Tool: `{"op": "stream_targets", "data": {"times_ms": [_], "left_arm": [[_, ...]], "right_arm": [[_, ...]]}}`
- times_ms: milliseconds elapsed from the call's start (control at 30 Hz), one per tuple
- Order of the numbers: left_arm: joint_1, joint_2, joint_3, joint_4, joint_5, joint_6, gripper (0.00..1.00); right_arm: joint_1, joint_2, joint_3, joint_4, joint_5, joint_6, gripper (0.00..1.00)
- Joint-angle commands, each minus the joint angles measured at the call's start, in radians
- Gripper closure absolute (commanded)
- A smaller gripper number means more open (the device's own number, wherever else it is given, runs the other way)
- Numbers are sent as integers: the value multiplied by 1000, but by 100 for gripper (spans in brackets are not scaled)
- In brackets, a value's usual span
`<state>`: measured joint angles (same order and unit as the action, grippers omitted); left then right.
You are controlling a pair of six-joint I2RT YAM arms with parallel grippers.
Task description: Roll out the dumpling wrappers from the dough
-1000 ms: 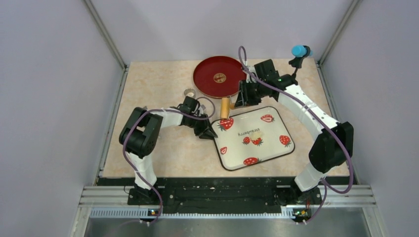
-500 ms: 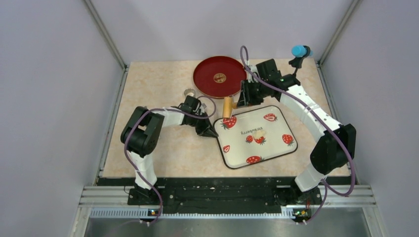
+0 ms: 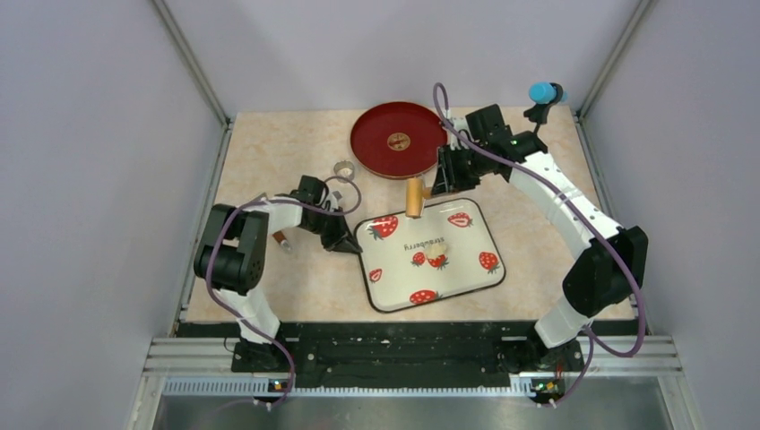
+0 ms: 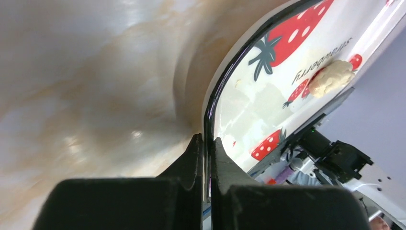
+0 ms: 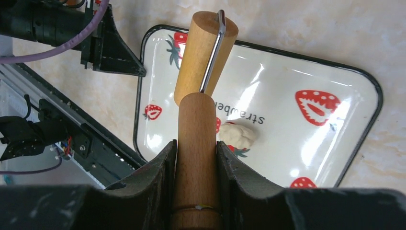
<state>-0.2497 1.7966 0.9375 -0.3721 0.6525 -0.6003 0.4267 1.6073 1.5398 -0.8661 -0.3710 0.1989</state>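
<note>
The beige marbled table (image 3: 269, 161) carried a round red plate (image 3: 394, 139) at the back, a small metal ring (image 3: 342, 167) just left of it, a strawberry-print tray (image 3: 470, 242) nearer the front, and a tiny brownish thing (image 3: 281, 240), too small to identify, farther left.

My left gripper (image 4: 206, 141) at six o'clock pinches the black rim of the strawberry tray (image 4: 249, 103), one finger each side. The dough (image 4: 330, 79), a pale lump, lies on the tray toward two o'clock. The beige table (image 4: 86, 86) fills nine o'clock.
</note>
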Motion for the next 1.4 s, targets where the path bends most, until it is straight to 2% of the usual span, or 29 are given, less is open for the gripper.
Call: {"op": "stream_targets", "data": {"times_ms": [0, 33, 133, 167, 267, 433, 700, 800, 900, 1033, 1267, 1367], "left_arm": [[65, -81, -11, -138, -83, 185, 96], [76, -89, -13, -140, -73, 194, 90], [92, -110, -22, -122, -41, 184, 62], [92, -119, -32, -103, -24, 161, 57], [92, -141, -69, -32, 35, 99, 51], [91, -160, -157, 93, 84, 2, 50], [81, -137, -225, 164, 68, -41, 56], [76, -120, -225, 149, 37, -42, 66], [73, -117, -235, 133, -19, -40, 83], [72, -104, -240, 133, -35, -29, 93], [66, -87, -239, 129, -43, -15, 100], [64, -85, -238, 130, -47, -15, 100]], "right_arm": [[-11, -18, 77, 9, -35, -27, 100], [-10, -15, 86, -3, -17, -26, 100], [-8, -1, 114, -45, 29, -41, 100], [-7, 2, 126, -58, 43, -48, 100], [-7, 15, 163, -104, 74, -67, 100], [1, 43, 236, -191, 98, -84, 100], [46, 70, 278, -296, 116, -81, 100], [57, 81, 275, -341, 125, -60, 100], [63, 89, 274, -378, 129, -40, 100], [71, 115, 301, -433, 116, -38, 100], [104, 167, 361, -502, 153, -31, 100], [125, 180, 367, -516, 177, -28, 100]]}}
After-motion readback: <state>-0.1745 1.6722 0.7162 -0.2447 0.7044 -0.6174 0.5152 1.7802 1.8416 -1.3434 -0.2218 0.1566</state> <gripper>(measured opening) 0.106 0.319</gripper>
